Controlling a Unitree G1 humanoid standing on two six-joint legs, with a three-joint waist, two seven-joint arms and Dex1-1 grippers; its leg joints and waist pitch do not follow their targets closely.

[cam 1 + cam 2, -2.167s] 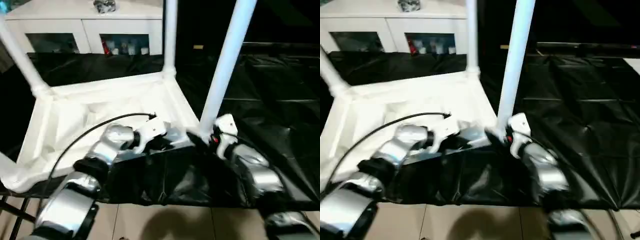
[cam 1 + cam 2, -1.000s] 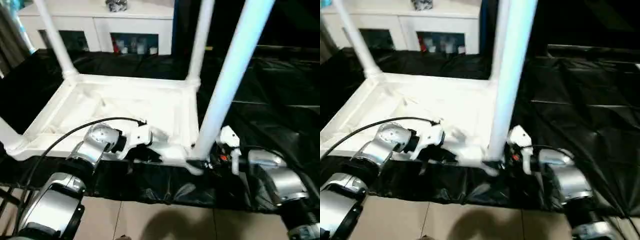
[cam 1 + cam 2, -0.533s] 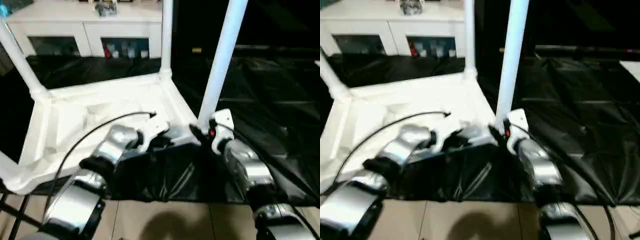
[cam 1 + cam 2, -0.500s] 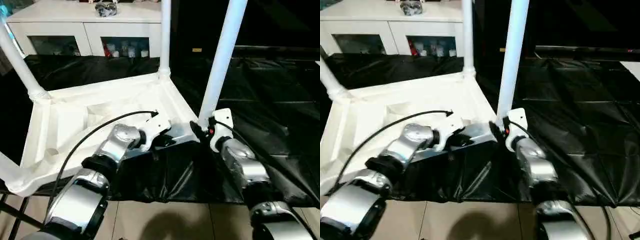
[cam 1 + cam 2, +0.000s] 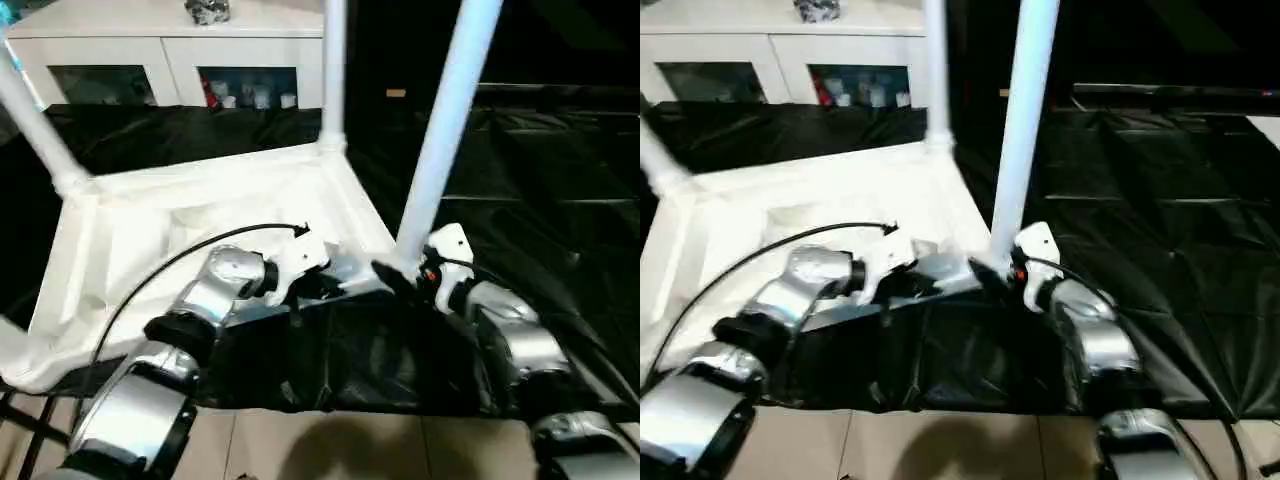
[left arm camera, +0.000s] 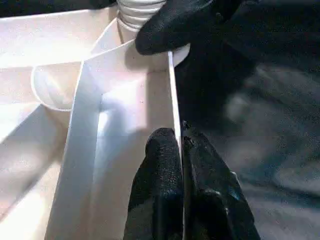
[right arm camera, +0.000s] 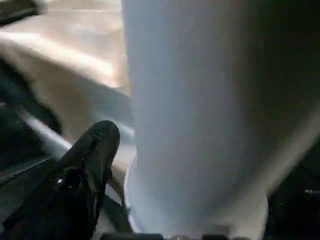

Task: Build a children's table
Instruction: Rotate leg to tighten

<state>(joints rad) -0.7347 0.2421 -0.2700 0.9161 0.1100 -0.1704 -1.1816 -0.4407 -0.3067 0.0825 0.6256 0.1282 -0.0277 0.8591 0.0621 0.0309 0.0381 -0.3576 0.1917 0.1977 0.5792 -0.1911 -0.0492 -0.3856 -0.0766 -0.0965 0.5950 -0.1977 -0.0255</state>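
The children's table lies upside down, its white top (image 5: 180,230) showing the ribbed underside. White tube legs stand in its sockets at the near right (image 5: 445,130), far right (image 5: 334,70) and far left (image 5: 35,120). My left gripper (image 6: 181,135) is shut on the thin rim of the top's near edge, close to the near right corner (image 5: 325,283). My right gripper (image 5: 397,273) sits at the foot of the near right leg (image 7: 200,125). One black finger (image 7: 97,145) stands a little off the tube; the other is hidden behind it.
A black sheet (image 5: 530,180) covers the work surface under and to the right of the table. A white cabinet with glass doors (image 5: 170,50) stands behind. Tan floor (image 5: 330,450) shows below the sheet's front edge. A black cable (image 5: 180,260) arcs over my left forearm.
The camera has shifted a little. Both grippers stay at the near right corner. The left one keeps its pinch on the rim; the right one still flanks the leg's foot.
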